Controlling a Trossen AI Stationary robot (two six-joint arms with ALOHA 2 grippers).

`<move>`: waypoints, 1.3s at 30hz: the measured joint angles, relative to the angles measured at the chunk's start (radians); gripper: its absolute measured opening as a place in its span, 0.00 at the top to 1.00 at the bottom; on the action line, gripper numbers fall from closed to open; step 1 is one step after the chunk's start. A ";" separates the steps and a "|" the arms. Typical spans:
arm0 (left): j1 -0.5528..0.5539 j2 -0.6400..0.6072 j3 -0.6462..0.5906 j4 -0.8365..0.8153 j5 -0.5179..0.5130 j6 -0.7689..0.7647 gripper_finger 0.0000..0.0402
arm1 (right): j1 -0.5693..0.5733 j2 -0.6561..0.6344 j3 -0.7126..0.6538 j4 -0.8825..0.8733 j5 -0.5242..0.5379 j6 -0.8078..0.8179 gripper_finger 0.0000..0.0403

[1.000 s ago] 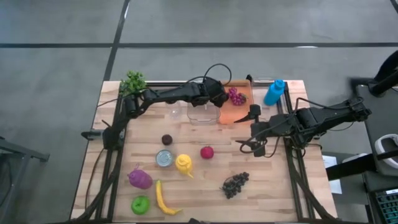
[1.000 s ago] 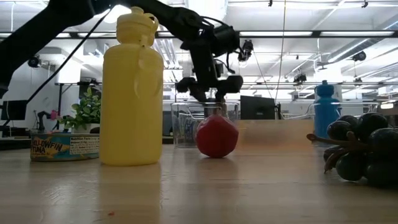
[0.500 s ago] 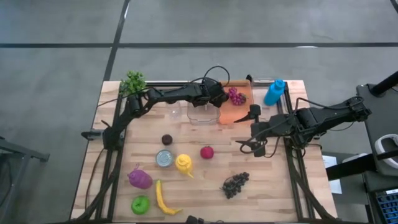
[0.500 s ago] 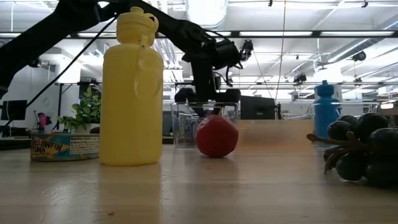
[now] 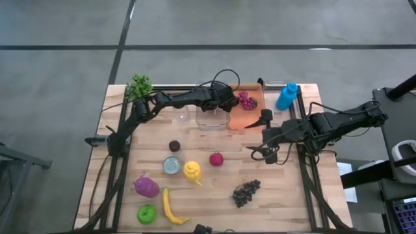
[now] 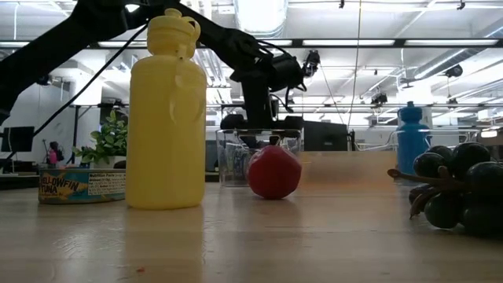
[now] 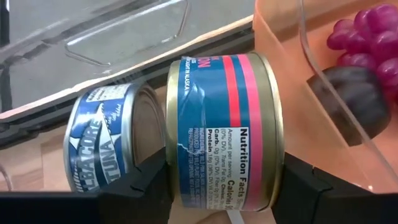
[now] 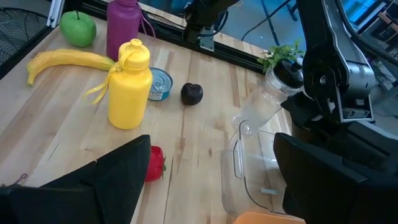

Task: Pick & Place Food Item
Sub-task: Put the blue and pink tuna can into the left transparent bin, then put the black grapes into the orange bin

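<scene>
Clear plastic blurs much of what sits at the upper centre of the high view: the clear container (image 5: pixel 212 117) has the left gripper (image 5: pixel 227 104) lowered at its far rim, and its contents cannot be made out from above. The left wrist view shows more: the dark fingers (image 7: pixel 140 186) are clamped on a salmon can (image 7: pixel 224 130) with a blue, red and pink label, held on its side, and a second, bluer can, of albacore tuna, lies beside it. Partly cut off at the upper right of the frame, lie pink grapes (image 7: pixel 367 31) in an orange bin (image 7: pixel 280 43). In the low view the red fruit (image 6: pixel 274 170) hides part of the container.

Right of centre in the high view, the right gripper (image 5: pixel 260 150) hangs over bare wood with its fingers spread wide. Dark grapes (image 5: pixel 246 192) lie at lower right, cropped at the low view's edge.
</scene>
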 joint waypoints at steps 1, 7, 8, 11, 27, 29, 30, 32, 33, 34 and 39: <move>0.000 0.000 0.000 0.002 -0.001 0.000 0.45 | 0.000 0.000 0.000 0.000 0.000 0.000 0.17; 0.000 -0.001 0.000 0.003 -0.002 0.000 0.40 | 0.000 0.000 0.000 0.000 0.000 0.003 0.15; 0.000 -0.001 0.000 0.006 -0.002 0.000 0.40 | 0.000 0.000 0.000 0.000 0.000 0.003 0.14; 0.000 -0.001 0.000 0.008 -0.001 0.001 0.38 | 0.000 0.000 0.000 0.000 0.000 0.003 0.13; -0.003 -0.151 0.041 -0.027 -0.001 0.291 0.31 | 0.001 -0.014 0.000 -0.004 -0.004 0.041 0.17; -0.013 -0.204 0.039 -0.046 -0.003 0.321 0.31 | 0.002 -0.014 0.000 -0.006 -0.005 0.040 0.18; -0.022 -0.230 0.037 -0.046 -0.012 0.330 0.31 | 0.002 -0.016 0.000 -0.008 -0.005 0.040 0.18; -0.041 -0.281 0.034 -0.073 -0.040 0.345 0.32 | 0.002 -0.015 0.000 -0.011 -0.005 0.037 0.18; -0.056 -0.302 0.034 -0.079 -0.062 0.359 0.32 | 0.002 -0.013 0.000 -0.014 -0.005 0.033 0.18; -0.072 -0.324 0.034 -0.084 -0.082 0.371 0.33 | 0.002 -0.011 0.000 -0.021 -0.005 0.031 0.18; -0.193 -0.404 0.033 -0.127 -0.210 0.426 0.35 | 0.005 0.008 -0.002 -0.042 -0.016 0.026 0.18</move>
